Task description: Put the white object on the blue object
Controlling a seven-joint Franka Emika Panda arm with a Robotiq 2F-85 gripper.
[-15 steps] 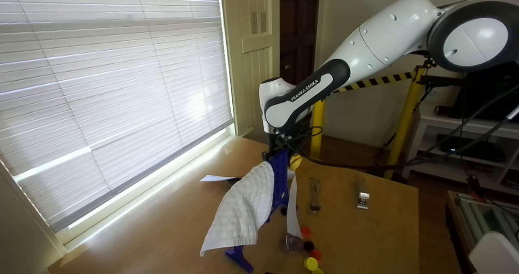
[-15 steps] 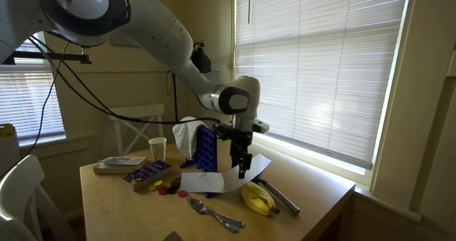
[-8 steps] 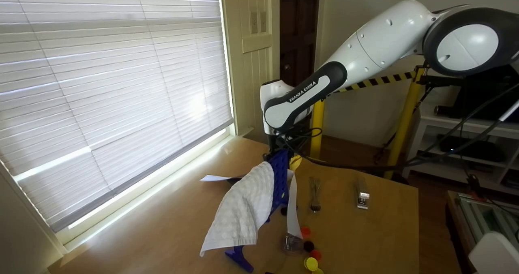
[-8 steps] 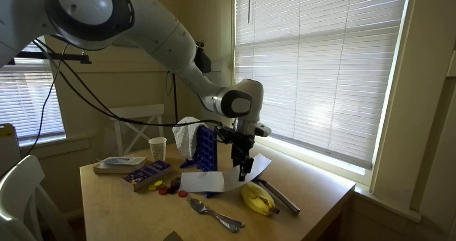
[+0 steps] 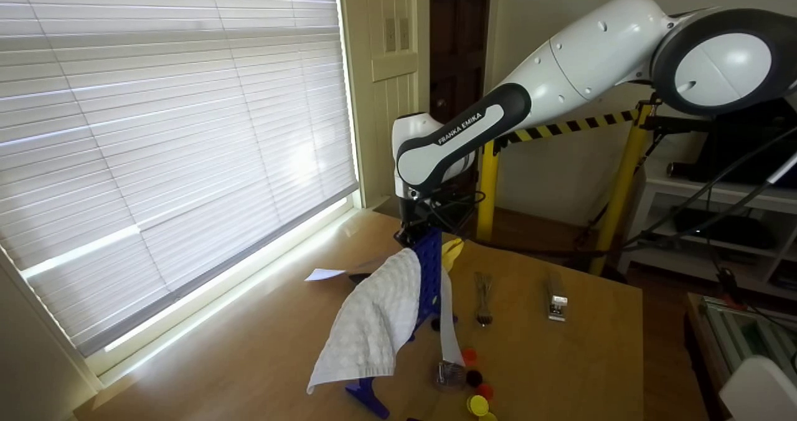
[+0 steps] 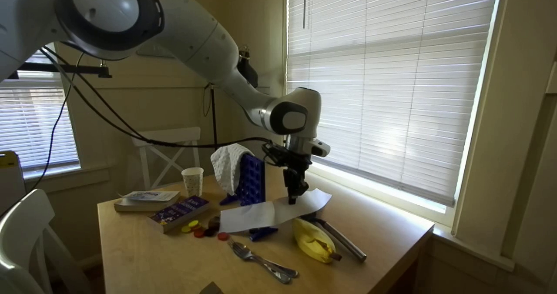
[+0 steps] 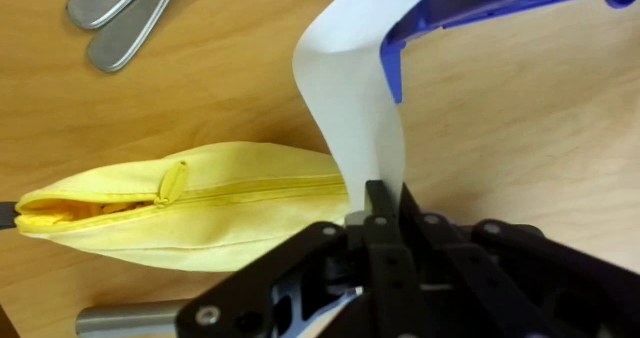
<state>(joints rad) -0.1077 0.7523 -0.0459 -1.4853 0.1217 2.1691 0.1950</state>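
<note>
1. the tool is clamped on the white paper strip.
2. near the tool stands the blue rack, draped with white cloth.
3. lower than the tool lies a yellow pouch.

The jaws hold white paper running in front of the blue frame
</note>
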